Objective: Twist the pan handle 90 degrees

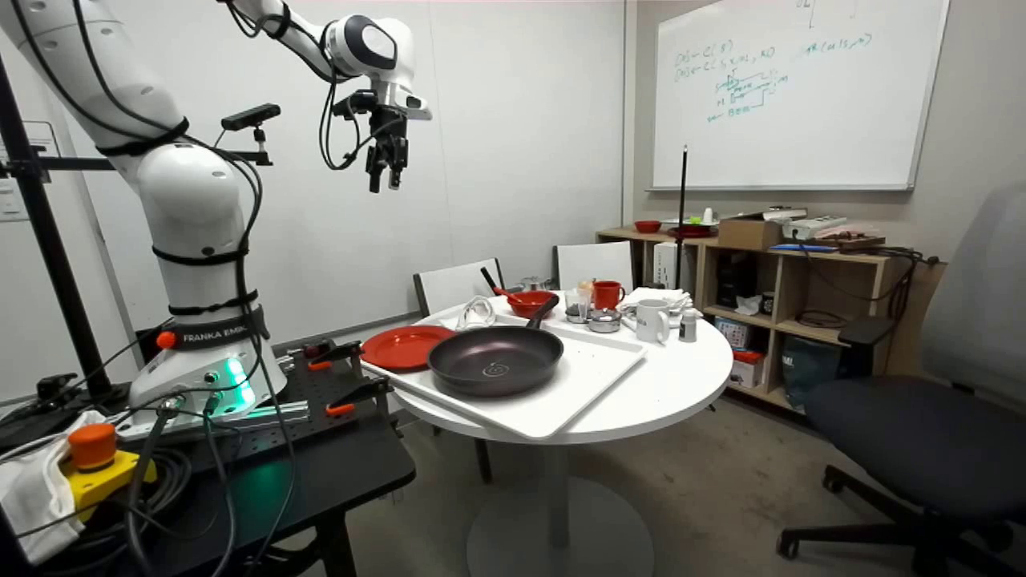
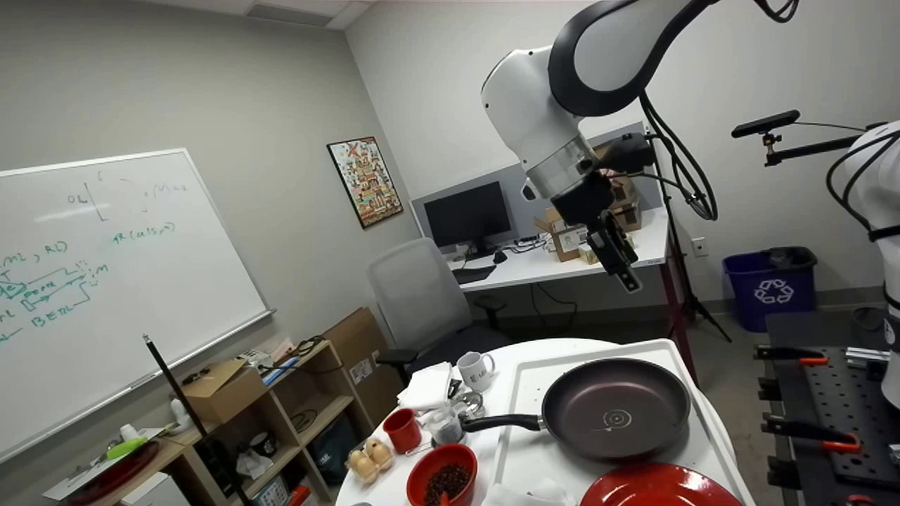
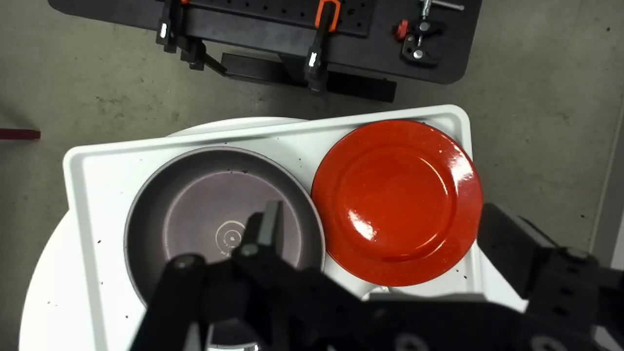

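In an exterior view, the wide, shallow black frying pan (image 1: 495,362), a pale round mark printed inside, rests on a white rectangular rimmed tray (image 1: 589,370), its slim dark handle (image 1: 543,312) pointing to one o'clock. A glossy round red plate (image 1: 399,347) lies just beside it at nine o'clock; well above, toward eleven, hangs the black two-fingered gripper (image 1: 385,186), fingers apart. Farther out at nine, the robot's dark base collar (image 1: 212,331) reads "FRANKA EMIK".
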{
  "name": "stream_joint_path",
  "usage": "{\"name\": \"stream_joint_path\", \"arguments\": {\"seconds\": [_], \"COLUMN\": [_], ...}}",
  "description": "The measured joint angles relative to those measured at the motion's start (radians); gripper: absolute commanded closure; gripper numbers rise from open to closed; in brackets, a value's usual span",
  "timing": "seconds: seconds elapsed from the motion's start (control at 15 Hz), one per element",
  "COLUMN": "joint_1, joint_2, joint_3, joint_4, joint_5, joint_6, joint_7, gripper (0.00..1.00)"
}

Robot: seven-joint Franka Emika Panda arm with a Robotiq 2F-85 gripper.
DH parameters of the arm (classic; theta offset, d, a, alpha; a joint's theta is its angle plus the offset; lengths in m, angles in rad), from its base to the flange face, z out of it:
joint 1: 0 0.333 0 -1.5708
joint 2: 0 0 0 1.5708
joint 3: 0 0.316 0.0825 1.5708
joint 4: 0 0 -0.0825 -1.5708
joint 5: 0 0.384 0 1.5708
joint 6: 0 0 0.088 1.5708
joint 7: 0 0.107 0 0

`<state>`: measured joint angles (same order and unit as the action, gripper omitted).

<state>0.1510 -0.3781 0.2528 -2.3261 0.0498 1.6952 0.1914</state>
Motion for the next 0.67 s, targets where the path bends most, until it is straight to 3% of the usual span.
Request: {"name": "stream_joint_path", "arguments": {"seconds": [0.67], "joint_1": [-0.005], "joint_2": [0.019], "joint_3": [-0.007], "joint_4": [0.007], "joint_5": [-0.026], "joint_6": [0.015], "joint_7": [0.001], "gripper": [0.0]}}
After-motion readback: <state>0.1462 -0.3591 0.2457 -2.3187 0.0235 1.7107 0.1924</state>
